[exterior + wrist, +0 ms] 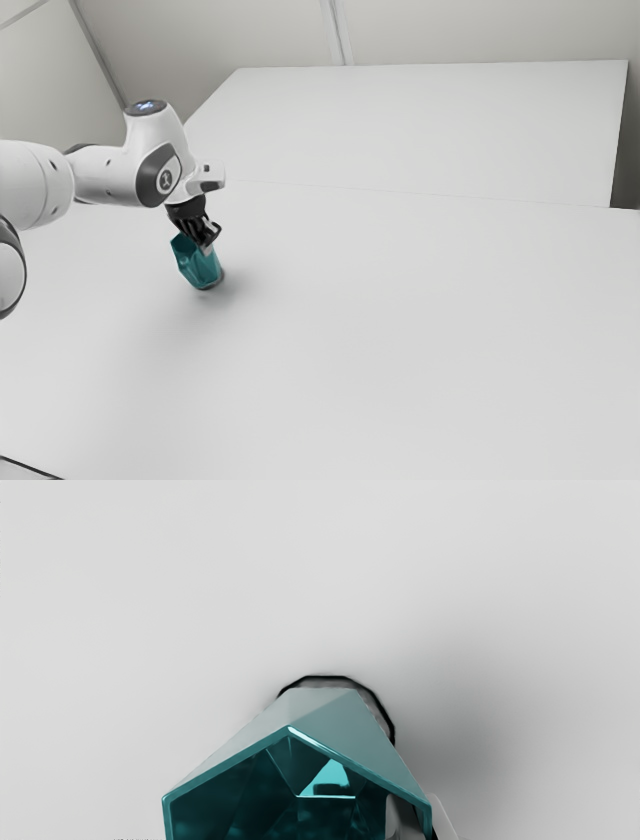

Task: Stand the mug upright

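Note:
My gripper (209,243) is over the teal faceted mug (198,266) in the exterior view, its fingers at the rim on the side toward the exterior view's right. The mug's dark base is down at the table, its body leans slightly toward the exterior view's left, and its mouth is at the top. In the wrist view I look into the open mouth of the mug (320,707). There the gripper (419,816) has one finger inside the mug and one outside, shut on the wall between them. Whether the base rests flat I cannot tell.
A wide white table (400,330) extends around the mug. Behind it stands a pale raised panel or surface (420,125), with walls beyond. A dark edge crosses the exterior view's lower left corner.

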Motion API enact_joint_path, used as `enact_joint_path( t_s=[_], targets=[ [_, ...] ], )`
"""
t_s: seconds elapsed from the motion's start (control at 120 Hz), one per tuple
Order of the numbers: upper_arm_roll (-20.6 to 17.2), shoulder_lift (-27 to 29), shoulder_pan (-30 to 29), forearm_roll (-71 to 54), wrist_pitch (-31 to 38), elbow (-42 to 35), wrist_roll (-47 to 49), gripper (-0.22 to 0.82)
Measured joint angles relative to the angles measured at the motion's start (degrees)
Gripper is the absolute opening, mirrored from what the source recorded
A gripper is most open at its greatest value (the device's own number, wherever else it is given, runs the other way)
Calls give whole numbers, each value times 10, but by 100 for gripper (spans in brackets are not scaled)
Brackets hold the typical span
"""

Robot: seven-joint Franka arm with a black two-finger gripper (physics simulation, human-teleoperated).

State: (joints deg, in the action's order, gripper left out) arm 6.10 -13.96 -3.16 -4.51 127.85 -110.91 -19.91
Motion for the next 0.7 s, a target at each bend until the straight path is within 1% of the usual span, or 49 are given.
enact_joint_path(
  t_s=[0.067, 0.1, 0.217, 0.275, 0.358, 0.45, 0.55, 0.617, 0.667, 0.7],
  targets=[
    [0, -1, 0, -1, 1, -1, 14, -16],
    [0, -2, 0, -1, 2, -4, 21, -10],
    [1, -3, 1, -2, 1, -7, 42, 16],
    [1, -3, 1, -2, 1, -6, 51, 27],
    [1, 1, 3, -4, 1, -2, 62, 38],
    [1, 18, 7, -11, -10, 28, 73, 46],
    [-3, 55, 17, -14, -69, 92, 86, 51],
    [-7, 73, 33, -11, -143, 158, 99, 54],
    [-9, 85, 46, -3, -199, 191, 108, 55],
    [-22, 91, 41, 4, -234, 205, 113, 56]
  ],
)
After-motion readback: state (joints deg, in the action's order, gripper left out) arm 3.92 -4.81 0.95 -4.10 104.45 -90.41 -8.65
